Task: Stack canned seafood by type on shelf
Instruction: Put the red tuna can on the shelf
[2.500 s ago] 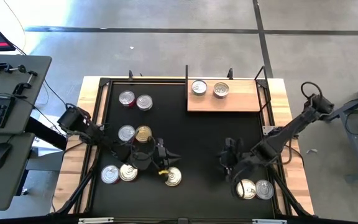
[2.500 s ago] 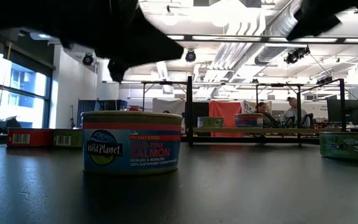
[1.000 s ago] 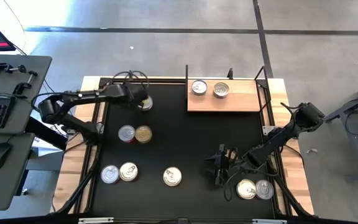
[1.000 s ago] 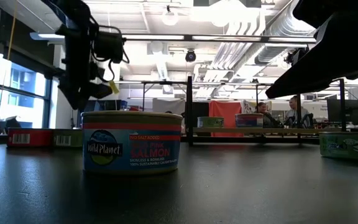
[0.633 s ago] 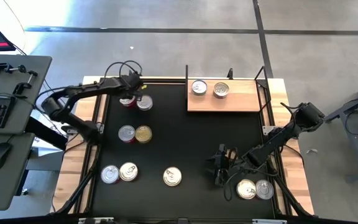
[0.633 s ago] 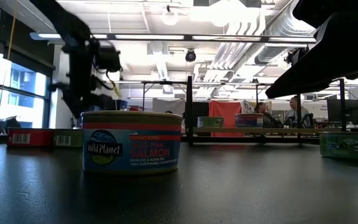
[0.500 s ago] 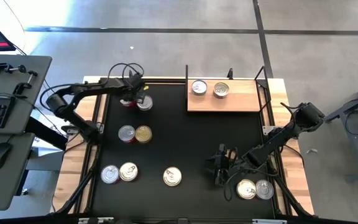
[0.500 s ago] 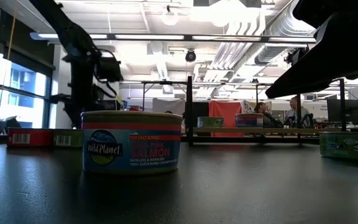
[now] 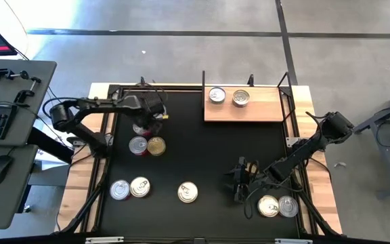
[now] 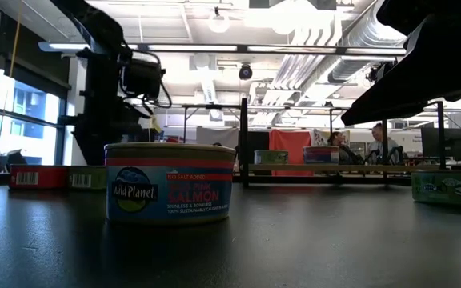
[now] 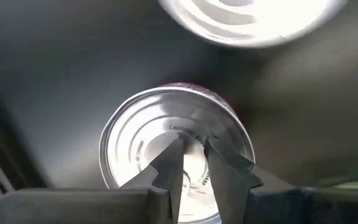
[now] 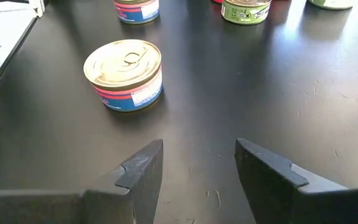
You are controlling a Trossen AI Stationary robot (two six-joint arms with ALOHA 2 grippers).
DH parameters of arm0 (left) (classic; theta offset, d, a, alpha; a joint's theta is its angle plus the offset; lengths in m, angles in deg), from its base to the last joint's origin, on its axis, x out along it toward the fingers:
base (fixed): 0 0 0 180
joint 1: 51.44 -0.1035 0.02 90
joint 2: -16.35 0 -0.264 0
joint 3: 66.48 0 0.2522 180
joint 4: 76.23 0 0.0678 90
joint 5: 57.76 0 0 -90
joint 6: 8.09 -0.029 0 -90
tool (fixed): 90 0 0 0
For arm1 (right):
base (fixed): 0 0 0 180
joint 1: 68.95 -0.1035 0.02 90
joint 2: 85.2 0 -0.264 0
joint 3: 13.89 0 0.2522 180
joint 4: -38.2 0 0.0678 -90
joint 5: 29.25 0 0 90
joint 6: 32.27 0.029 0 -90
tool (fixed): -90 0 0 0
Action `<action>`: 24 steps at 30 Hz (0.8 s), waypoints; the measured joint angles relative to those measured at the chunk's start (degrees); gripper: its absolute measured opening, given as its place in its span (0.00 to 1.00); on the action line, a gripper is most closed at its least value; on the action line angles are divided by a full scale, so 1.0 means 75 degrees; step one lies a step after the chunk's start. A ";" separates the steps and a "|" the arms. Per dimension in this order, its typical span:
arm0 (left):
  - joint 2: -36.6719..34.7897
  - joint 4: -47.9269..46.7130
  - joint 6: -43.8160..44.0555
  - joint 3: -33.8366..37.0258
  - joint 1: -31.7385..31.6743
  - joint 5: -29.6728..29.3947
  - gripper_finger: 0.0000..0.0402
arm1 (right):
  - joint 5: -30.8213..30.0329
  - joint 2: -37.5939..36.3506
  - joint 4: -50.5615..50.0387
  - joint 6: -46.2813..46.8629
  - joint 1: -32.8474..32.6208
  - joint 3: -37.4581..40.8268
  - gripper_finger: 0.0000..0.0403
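- The left arm reaches in from the table's left edge, and its left gripper (image 9: pixel 156 112) hangs over the far-left part of the black mat (image 9: pixel 208 156)
- Its fingers (image 11: pixel 169 168) point down, nearly together
- The right arm slants in from the mat's right edge; the right gripper (image 12: pixel 197 163) sits low over the mat's near-right part, fingers apart, holding nothing

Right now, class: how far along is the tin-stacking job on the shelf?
Done: two tins sit side by side on the shelf, unstacked. In hand: the left gripper is poised over a silver-lidded tin; the right gripper waits open and empty. Left: at least seven tins on the black mat.
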 joint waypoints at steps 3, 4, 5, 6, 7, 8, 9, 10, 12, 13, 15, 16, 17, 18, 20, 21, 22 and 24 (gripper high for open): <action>0.0079 0.0804 -0.0003 -0.0001 0.0687 -0.0018 0.12 | -0.0001 0.0000 0.0000 0.0000 0.0000 0.0000 0.48; 0.0118 0.1247 -0.0003 -0.0003 0.0880 -0.0004 0.11 | 0.0000 0.0000 0.0001 -0.0001 0.0000 0.0000 0.48; 0.0181 0.1712 -0.0026 -0.0005 0.1060 -0.0020 0.10 | -0.0002 0.0000 0.0012 0.0000 0.0000 0.0000 0.48; 0.0228 0.2145 -0.0127 0.0000 0.1207 -0.0050 0.08 | -0.0002 0.0000 0.0027 0.0000 0.0000 0.0000 0.48; 0.0276 0.2624 -0.0278 0.0003 0.1336 -0.0049 0.07 | 0.0001 0.0000 0.0031 0.0000 0.0000 0.0000 0.48; 0.0347 0.3049 -0.0447 0.0012 0.1452 -0.0048 0.05 | -0.0002 0.0000 0.0026 0.0000 0.0000 0.0000 0.48; 0.0424 0.3527 -0.0579 0.0015 0.1547 -0.0004 0.04 | 0.0001 0.0000 0.0032 0.0000 0.0000 0.0000 0.48; 0.0524 0.4013 -0.0658 0.0011 0.1625 0.0090 0.03 | -0.0002 0.0000 0.0032 -0.0003 0.0000 0.0000 0.48; 0.0781 0.4808 -0.0782 0.0004 0.1753 0.0366 0.01 | -0.0001 0.0000 0.0063 -0.0035 0.0000 0.0000 0.48; 0.0905 0.5124 -0.0796 0.0003 0.1818 0.0537 0.01 | 0.0001 0.0000 0.0061 -0.0033 0.0000 0.0000 0.48; 0.1215 0.5700 -0.0797 -0.0001 0.1994 0.0845 0.00 | 0.0001 0.0000 0.0061 0.0000 0.0000 0.0000 0.48; 0.1358 0.5924 -0.0797 -0.0004 0.2109 0.0985 0.00 | 0.0001 0.0000 0.0071 0.0006 0.0000 0.0000 0.48; 0.1490 0.6139 -0.0789 -0.0016 0.2243 0.1108 0.00 | 0.0001 0.0000 0.0111 0.0004 0.0000 0.0000 0.48; 0.1627 0.6400 -0.0754 -0.0018 0.2402 0.1138 0.00 | 0.0001 0.0000 0.0168 -0.0003 0.0000 0.0000 0.48; 0.1866 0.6958 -0.0665 -0.0019 0.2751 0.1132 0.00 | 0.0001 0.0000 0.0284 -0.0035 0.0000 0.0000 0.48; 0.1987 0.7340 -0.0684 -0.0016 0.2930 0.1131 0.00 | 0.0001 0.0000 0.0326 -0.0038 0.0000 0.0000 0.48; 0.2130 0.7774 -0.0776 -0.0005 0.3116 0.1130 0.00 | 0.0001 0.0000 0.0356 -0.0038 0.0000 -0.0003 0.48; 0.2342 0.8778 -0.1136 0.0006 0.3486 0.1141 0.00 | 0.0001 0.0000 0.0361 -0.0041 0.0000 -0.0001 0.48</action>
